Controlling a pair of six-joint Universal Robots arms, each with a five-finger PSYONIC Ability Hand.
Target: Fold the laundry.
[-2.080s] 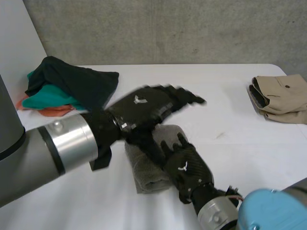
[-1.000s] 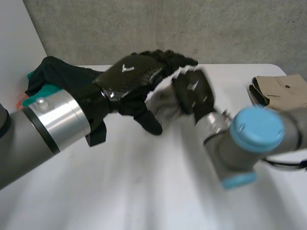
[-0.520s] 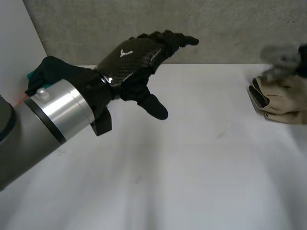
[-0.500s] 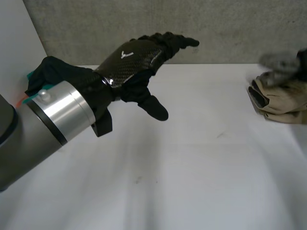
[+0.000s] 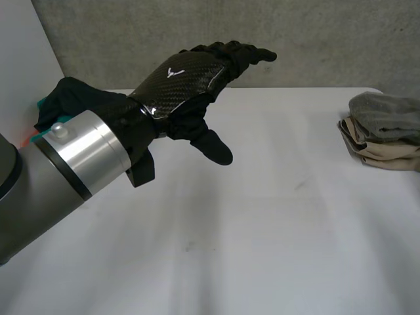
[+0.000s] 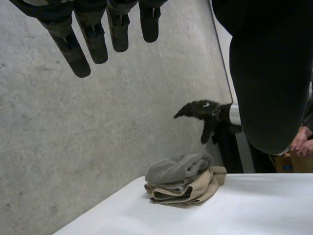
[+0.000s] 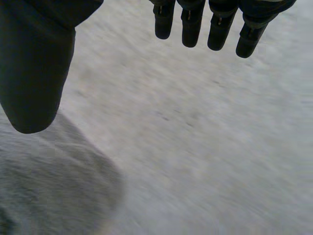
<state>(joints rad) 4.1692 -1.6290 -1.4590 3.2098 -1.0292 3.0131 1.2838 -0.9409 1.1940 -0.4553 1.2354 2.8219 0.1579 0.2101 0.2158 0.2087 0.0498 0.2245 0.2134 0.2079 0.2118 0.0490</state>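
A folded grey towel [image 5: 384,113] lies on top of a folded beige garment [image 5: 380,152] at the table's right edge. In the left wrist view my right hand [image 6: 203,108] hovers open just above that grey towel [image 6: 178,169] and beige garment [image 6: 198,188], touching neither. Its own view has the fingers [image 7: 220,29] straight, the thumb apart from them, and the grey towel [image 7: 49,191] below the thumb. My left hand [image 5: 187,75] is held up over the table's back middle, open, with nothing in it; its fingers [image 6: 93,44] are straight.
A heap of unfolded clothes [image 5: 75,98], black over teal and orange, sits at the back left behind my left arm. The white table [image 5: 262,230] is bare in front. A concrete wall stands behind it. A person's hand [image 6: 301,142] shows beyond the right arm.
My right hand lifted the folded grey towel from the table's middle, carried it right, laid it on the beige garment and let go. My left hand rose and stayed up.
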